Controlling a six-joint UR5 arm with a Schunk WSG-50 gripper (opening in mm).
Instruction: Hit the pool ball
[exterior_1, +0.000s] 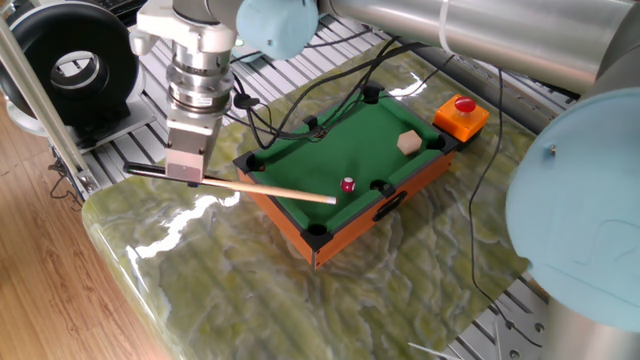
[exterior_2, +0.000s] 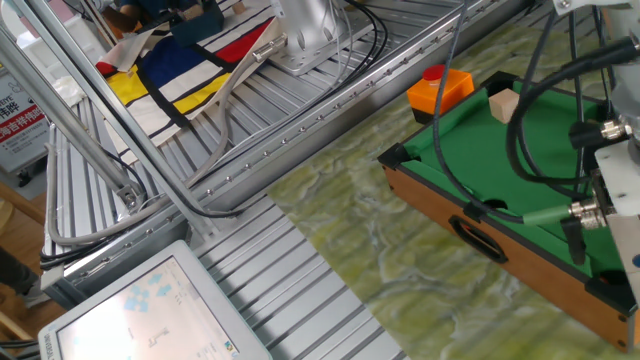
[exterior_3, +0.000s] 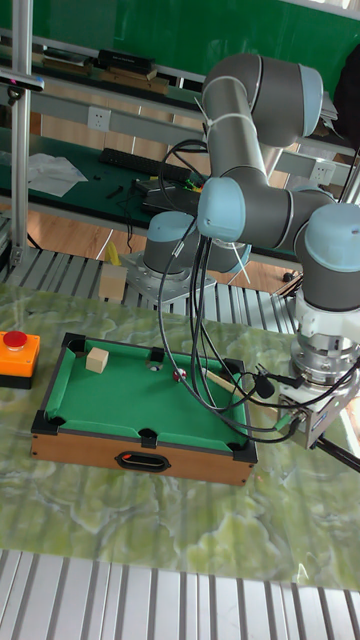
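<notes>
The pool ball (exterior_1: 348, 185) is tiny, dark red with a white spot, and rests on the green felt of the small pool table (exterior_1: 335, 140) near a side pocket. My gripper (exterior_1: 185, 178) hangs left of the table, shut on a wooden cue stick (exterior_1: 270, 190). The cue lies level over the table's left corner, its tip just short of the ball. In the tall fixed view the ball (exterior_3: 178, 376) sits by the far rail, and the gripper (exterior_3: 315, 428) is off the right end of the table (exterior_3: 130, 395). The other fixed view hides the ball.
A tan wooden cube (exterior_1: 407, 142) lies on the felt near the far corner. A red button on an orange box (exterior_1: 461, 114) stands beside the table's far end. Black cables (exterior_1: 290, 115) drape across the table. A metal frame post (exterior_1: 40, 110) stands at the left.
</notes>
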